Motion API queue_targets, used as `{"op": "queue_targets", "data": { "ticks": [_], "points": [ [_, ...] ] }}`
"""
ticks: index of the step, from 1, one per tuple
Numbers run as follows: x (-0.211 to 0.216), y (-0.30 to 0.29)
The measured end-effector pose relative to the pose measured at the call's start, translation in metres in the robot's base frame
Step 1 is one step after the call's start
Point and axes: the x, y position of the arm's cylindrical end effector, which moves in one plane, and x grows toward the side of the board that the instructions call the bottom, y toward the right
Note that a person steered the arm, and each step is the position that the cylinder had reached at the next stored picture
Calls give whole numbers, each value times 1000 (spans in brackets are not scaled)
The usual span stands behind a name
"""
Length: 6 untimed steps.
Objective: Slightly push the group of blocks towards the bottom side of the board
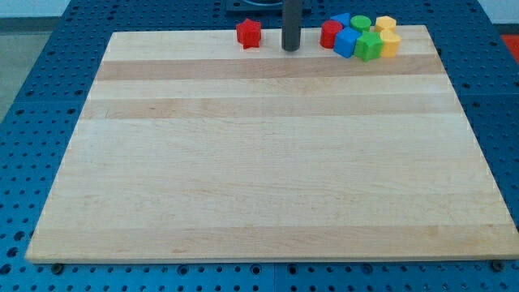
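No jaws on this arm, so nothing is opening or clamping; I am working with a bare dark rod, and my tip (291,49) is resting on the worktop (268,162) at the far edge, near the middle. My tip is sitting between the lone red star-like block (249,33) on its left, near but apart, and the group on its right, just beside the red block (330,34) that starts the cluster, with a small gap showing.

The group is sitting at the far right corner, packed tight: the blue cube (346,43) in front of the red one, a blue block (340,19) behind, a green round block (361,23), a green block (368,46) at the near side, and two yellow blocks (386,23) (390,43) on the right end. Exact shapes of some are too small to tell.

I am judging these as light, rigid little blocks, sliding easily on smooth wood and scattering if hit off-centre. No gripping possible, so contact should be on the far side of the cluster, near its middle, pushing gently toward the near edge. Far-side room looks tight.
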Motion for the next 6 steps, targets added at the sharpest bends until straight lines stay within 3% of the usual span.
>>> {"op": "queue_targets", "data": {
  "ticks": [1,6],
  "points": [
    [-30,1],
    [-30,51]
  ]
}}
